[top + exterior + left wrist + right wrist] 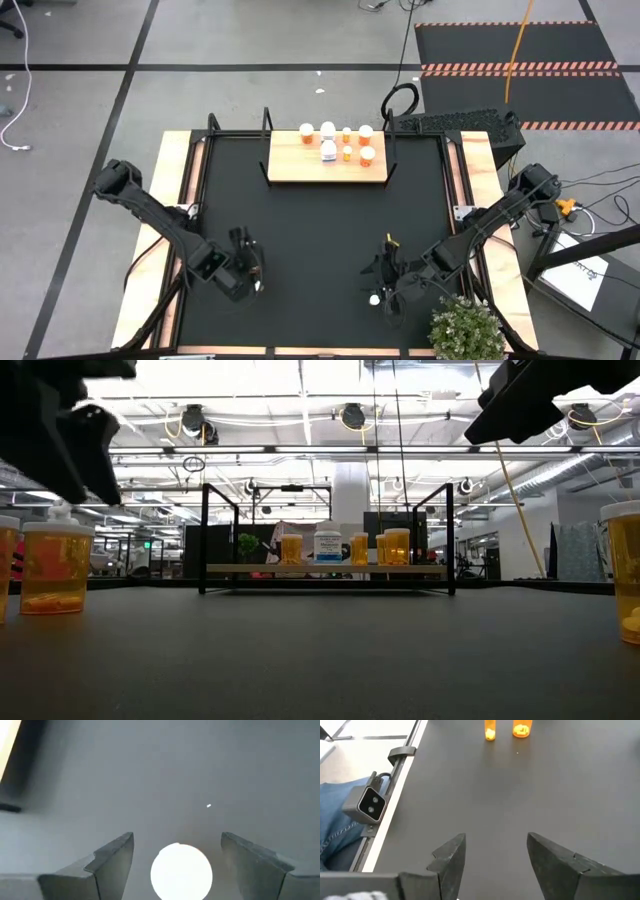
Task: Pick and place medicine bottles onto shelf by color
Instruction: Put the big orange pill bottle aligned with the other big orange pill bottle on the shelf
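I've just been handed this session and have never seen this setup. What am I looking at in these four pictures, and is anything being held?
It is a table with two dark robot arms. The overhead picture shows the whole table: the left end effector hangs over the near left part, the right end effector over the near right. At the far edge stands the wooden shelf, already carrying several bottles with white caps, mostly orange.

The table-level picture looks across toward that shelf; an orange bottle stands close on its left side.

The other two pictures come from cameras on each wrist. The left one looks down between open fingers at a white cap, not gripped. The right one shows open fingers over bare mat. Nothing is held.
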`<state>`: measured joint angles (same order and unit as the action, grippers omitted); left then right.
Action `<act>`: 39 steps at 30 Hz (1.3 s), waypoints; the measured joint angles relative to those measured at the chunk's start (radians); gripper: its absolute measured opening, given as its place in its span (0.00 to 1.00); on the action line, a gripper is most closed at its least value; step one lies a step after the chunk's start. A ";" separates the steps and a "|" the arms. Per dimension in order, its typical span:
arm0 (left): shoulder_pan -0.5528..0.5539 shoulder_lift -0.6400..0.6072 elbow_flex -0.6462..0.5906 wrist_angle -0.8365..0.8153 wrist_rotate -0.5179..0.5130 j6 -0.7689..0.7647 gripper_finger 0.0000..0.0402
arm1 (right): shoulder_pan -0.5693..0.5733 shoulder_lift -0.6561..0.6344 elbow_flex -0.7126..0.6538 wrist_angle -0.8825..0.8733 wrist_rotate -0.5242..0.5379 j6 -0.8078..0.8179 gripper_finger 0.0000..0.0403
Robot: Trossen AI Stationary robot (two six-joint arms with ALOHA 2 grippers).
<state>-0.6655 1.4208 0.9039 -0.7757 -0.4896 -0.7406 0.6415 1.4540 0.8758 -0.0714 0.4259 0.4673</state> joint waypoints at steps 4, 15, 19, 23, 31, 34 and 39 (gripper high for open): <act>-0.004 0.000 -0.036 0.006 0.000 -0.045 0.75 | 0.000 0.000 0.000 0.001 0.000 -0.008 0.51; 0.011 0.000 -0.127 0.023 0.048 -0.104 0.75 | 0.000 0.000 0.000 0.001 0.001 -0.009 0.51; 0.011 0.000 -0.128 0.026 0.047 -0.103 0.74 | 0.000 0.000 0.000 0.001 0.001 -0.009 0.51; 0.011 0.000 -0.128 0.026 0.047 -0.102 0.68 | 0.000 0.000 0.000 0.001 0.001 -0.012 0.51; 0.011 0.000 -0.128 0.026 0.046 -0.079 0.52 | 0.000 0.000 0.000 0.001 0.001 -0.012 0.51; 0.014 -0.005 -0.128 0.026 0.046 -0.063 0.51 | 0.000 0.000 0.000 0.001 0.001 -0.012 0.51; 0.043 -0.033 -0.119 0.025 0.046 -0.016 0.57 | 0.000 0.000 0.000 0.001 0.001 -0.012 0.51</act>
<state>-0.6227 1.3881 0.7851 -0.7507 -0.4435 -0.7567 0.6415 1.4540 0.8757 -0.0708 0.4267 0.4549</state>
